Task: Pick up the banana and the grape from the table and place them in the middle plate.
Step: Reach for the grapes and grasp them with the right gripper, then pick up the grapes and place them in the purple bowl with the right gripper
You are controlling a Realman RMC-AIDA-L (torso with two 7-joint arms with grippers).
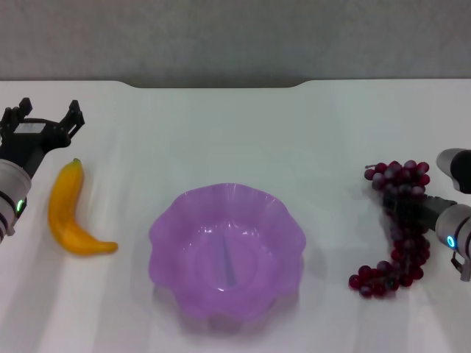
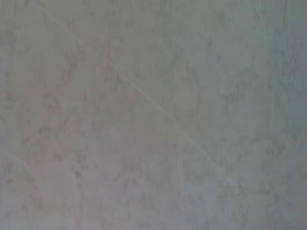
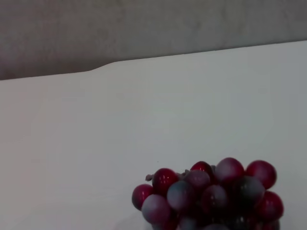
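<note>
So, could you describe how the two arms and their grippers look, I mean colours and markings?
The left gripper is black, with angular fingers on a blocky base. Its forearm is a light grey cylinder carrying a small glowing green-blue ring. The right gripper also looks black, on the same grey forearm with a blue ring light. No loose cables or labels are visible.

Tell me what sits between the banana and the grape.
The middle plate, empty, lies between the banana and the grape, bare table either side; head view shows it.

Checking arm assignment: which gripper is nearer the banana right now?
Left. The left gripper hovers just beyond the banana at its far tip. The right gripper is across the middle plate, over the grape.
</note>
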